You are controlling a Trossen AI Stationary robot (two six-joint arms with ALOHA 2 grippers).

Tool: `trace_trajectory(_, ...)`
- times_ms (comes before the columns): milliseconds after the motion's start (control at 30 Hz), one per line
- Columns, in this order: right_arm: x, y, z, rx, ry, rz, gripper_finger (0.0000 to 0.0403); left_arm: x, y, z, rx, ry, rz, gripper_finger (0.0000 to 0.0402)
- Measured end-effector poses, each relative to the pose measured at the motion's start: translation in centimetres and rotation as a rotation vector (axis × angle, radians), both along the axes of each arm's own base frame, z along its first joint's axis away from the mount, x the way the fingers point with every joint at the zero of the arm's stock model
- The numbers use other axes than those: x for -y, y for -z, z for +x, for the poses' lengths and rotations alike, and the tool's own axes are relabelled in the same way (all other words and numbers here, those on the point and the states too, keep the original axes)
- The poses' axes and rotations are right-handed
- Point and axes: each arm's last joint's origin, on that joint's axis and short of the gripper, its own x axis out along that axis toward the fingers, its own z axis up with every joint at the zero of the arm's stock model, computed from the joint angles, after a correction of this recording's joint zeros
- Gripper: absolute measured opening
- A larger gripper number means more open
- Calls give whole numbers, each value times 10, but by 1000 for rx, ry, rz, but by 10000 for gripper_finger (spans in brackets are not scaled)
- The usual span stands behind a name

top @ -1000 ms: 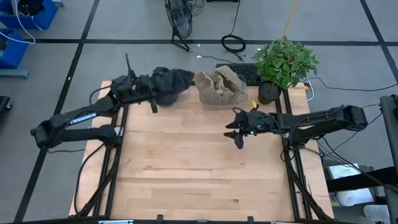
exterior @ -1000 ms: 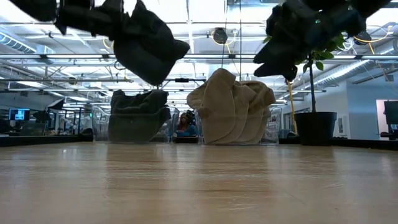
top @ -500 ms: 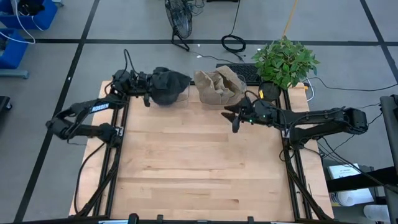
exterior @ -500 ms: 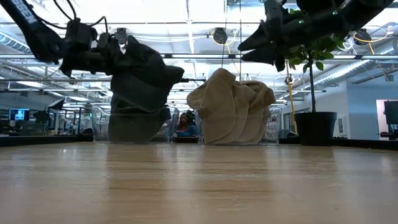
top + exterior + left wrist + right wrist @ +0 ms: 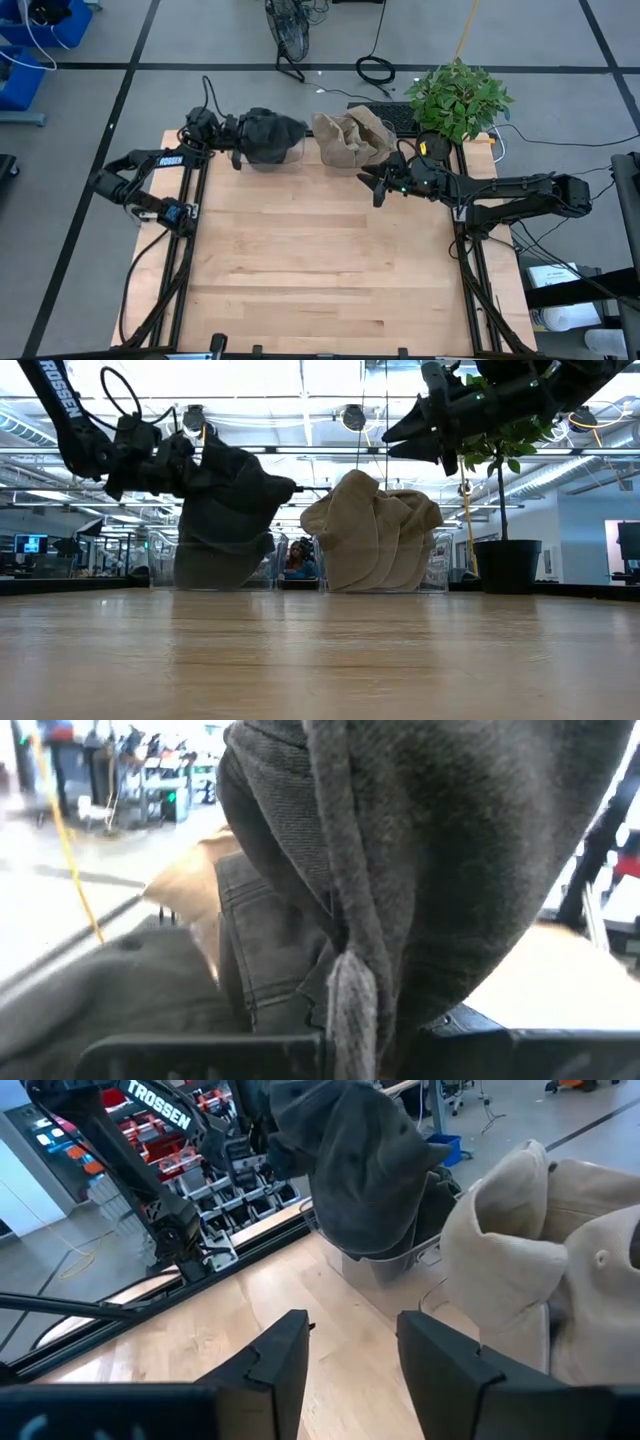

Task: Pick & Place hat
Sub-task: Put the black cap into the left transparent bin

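Two clear bins (image 5: 345, 160): dark hats (image 5: 268, 135), tan hats (image 5: 350, 135)

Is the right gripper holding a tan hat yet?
No, the right gripper is open and empty, short of the tan hats.

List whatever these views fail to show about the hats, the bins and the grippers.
- Left gripper: in the left wrist view the dark hat it grips covers its fingertips.
- Clear bin under the dark hat: contents partly hidden; the hat hangs over it in the high and low views.
- Tan hats: their number is unclear, folded together in every view.
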Motion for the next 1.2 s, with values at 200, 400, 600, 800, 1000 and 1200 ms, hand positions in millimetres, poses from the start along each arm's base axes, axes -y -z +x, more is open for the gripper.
trace_trajectory(200,1,0,0,13,11,35,130,0,4,0,-21,-7,76,50)
trace_trajectory(400,1,0,0,18,14,49,124,0,16,-1,-104,-78,-45,86)
trace_trajectory(600,1,0,0,18,14,49,115,-2,17,-1,-120,-182,-153,105)
trace_trajectory(800,1,0,0,17,15,48,104,-3,16,-1,-112,-203,-208,157)
trace_trajectory(1000,1,0,0,16,14,46,92,-3,16,-2,-106,-213,-271,236)
trace_trajectory(1200,1,0,0,17,14,48,88,-4,12,-1,-71,-216,-335,299)
